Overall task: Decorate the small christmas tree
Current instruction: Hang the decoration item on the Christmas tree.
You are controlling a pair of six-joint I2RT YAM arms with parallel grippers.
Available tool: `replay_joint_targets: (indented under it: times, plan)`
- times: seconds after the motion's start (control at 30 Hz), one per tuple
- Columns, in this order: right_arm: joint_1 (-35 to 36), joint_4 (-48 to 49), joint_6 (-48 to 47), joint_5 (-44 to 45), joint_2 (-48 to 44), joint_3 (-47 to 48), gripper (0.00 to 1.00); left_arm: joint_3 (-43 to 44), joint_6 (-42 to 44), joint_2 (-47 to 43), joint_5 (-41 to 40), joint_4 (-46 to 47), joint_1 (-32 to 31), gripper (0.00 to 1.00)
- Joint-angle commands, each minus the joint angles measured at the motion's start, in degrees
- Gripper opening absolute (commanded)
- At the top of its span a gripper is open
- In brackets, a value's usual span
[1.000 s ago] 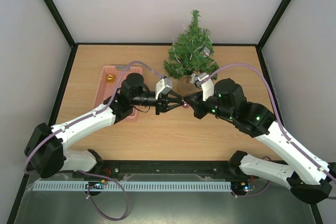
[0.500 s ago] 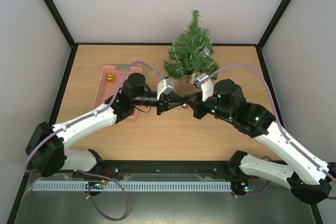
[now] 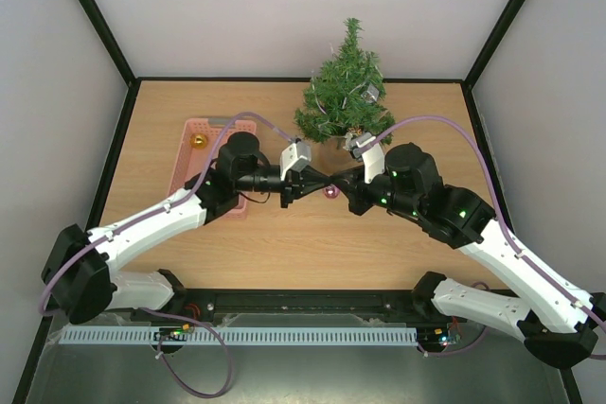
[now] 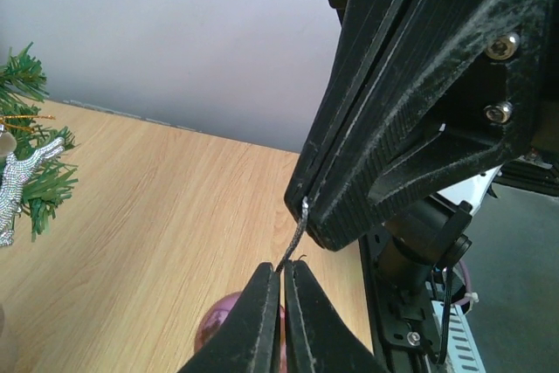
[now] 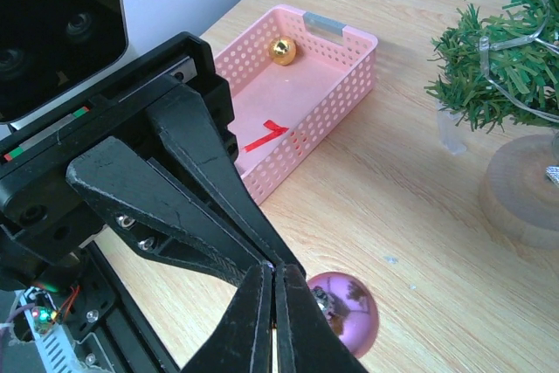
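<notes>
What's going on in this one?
Both arms meet tip to tip in front of the small christmas tree. The left gripper and right gripper are each shut on the thin string of a pink bauble, which looks like a handover. The bauble is not yet on the tree. One gold ball lies in the pink basket.

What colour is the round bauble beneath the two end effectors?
It is a glossy pink round bauble; the right wrist view shows it best.
</notes>
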Motion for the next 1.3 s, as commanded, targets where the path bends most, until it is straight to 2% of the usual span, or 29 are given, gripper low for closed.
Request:
replay_joint_targets:
  times: [0.0,0.53,0.6,0.77,1.27]
  plan:
    - [0.20,1.14,0.25,0.97,-0.90,-0.54,0.02,1.30,3.08,-1.98,-0.08,-1.34,-0.29,0.03]
    - [0.20,0.88,0.05,0.73,-1.05,-0.53,0.02,0.92,5.05,-3.82,-0.91,-3.00,-0.29,0.03]
    - [0.20,1.13,0.13,0.72,-1.20,-0.55,0.02,0.82,4.34,-3.80,-1.77,-2.40,-0.27,0.14]
    - [0.20,1.59,0.33,0.73,-1.21,-0.48,0.02,-0.05,3.37,-3.82,-1.36,0.15,-0.37,0.31]
    - [0.20,2.25,1.05,0.81,-1.07,-0.75,0.02,0.31,2.89,-1.99,-2.72,2.68,-1.39,0.43]
